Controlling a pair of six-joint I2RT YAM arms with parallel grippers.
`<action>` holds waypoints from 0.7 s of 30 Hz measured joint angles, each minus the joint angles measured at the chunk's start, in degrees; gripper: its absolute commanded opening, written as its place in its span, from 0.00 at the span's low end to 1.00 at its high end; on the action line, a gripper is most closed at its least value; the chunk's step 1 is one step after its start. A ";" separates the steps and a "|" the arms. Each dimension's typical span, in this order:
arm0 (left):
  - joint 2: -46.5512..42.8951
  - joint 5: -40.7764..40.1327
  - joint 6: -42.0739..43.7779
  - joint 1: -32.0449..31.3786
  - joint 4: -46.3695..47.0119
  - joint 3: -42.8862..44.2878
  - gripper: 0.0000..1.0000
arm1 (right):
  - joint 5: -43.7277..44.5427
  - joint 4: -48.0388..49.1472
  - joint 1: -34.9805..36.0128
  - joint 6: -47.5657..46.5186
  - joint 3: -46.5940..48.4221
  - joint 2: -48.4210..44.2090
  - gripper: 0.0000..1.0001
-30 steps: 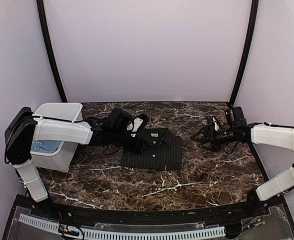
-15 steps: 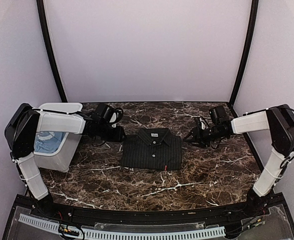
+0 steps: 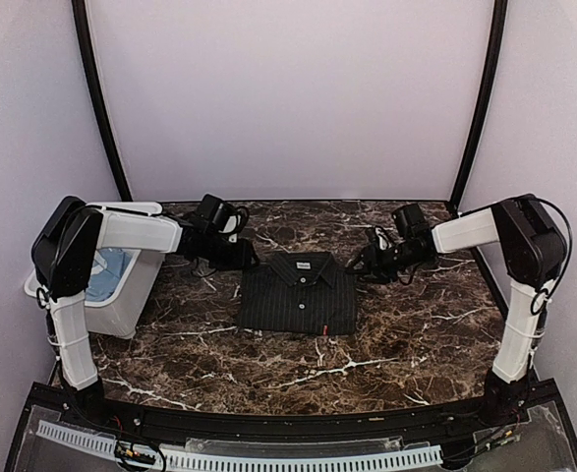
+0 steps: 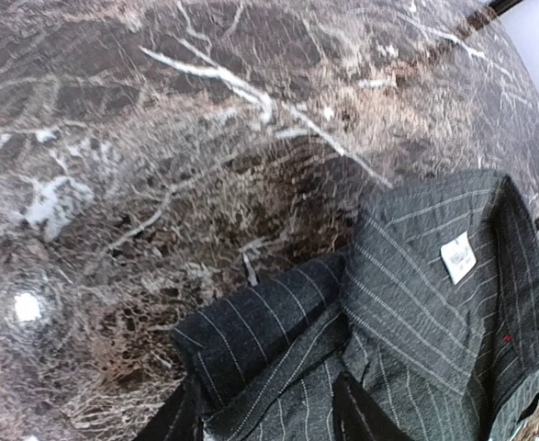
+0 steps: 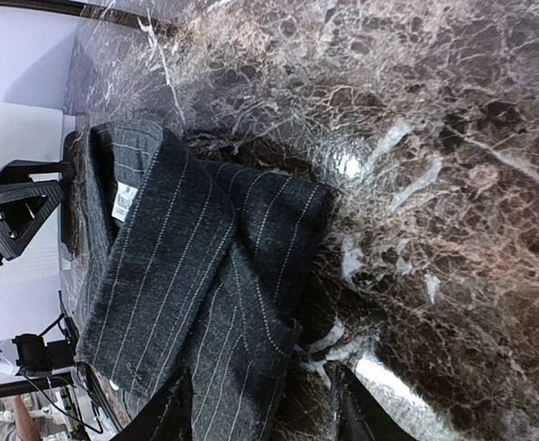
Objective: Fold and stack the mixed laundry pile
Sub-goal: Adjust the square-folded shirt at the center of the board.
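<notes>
- Dark marble table (image 3: pixel 416 344) holds the black pinstriped shirt (image 3: pixel 298 295) at centre, folded into a neat rectangle; that part looks done.
- Light blue T-shirt (image 3: pixel 106 270) sits unfolded in the white bin (image 3: pixel 121 305) at left, not yet stacked.
- Left gripper (image 4: pixel 267 406) and right gripper (image 5: pixel 260 404) straddle the shirt's collar-end corners, jaws part-open and clamping nothing.

1. The shirt (image 3: pixel 298 293) lies flat on the tabletop (image 3: pixel 416 334), midway between the left and right edges and nearer the far edge than the near one.
2. The bin (image 3: pixel 121 300) stands at the left edge, left of the shirt and apart from it.
3. The T-shirt (image 3: pixel 106 270) lies in the bin.
4. The left gripper (image 3: pixel 251 259) is at the shirt's far-left corner, the right gripper (image 3: pixel 359 265) at its far-right corner.
</notes>
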 measured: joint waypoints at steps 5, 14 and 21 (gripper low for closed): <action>1.11 2.51 -0.22 0.00 -0.15 0.00 0.29 | -0.37 -0.44 1.33 -0.48 2.38 3.74 0.29; 1.14 1.73 0.13 0.00 0.04 0.02 0.00 | -0.07 -2.32 1.92 -1.86 4.98 5.31 0.00; 0.79 -2.75 1.07 0.39 -0.20 0.02 0.13 | 1.20 -5.03 1.92 -4.31 7.30 5.27 0.00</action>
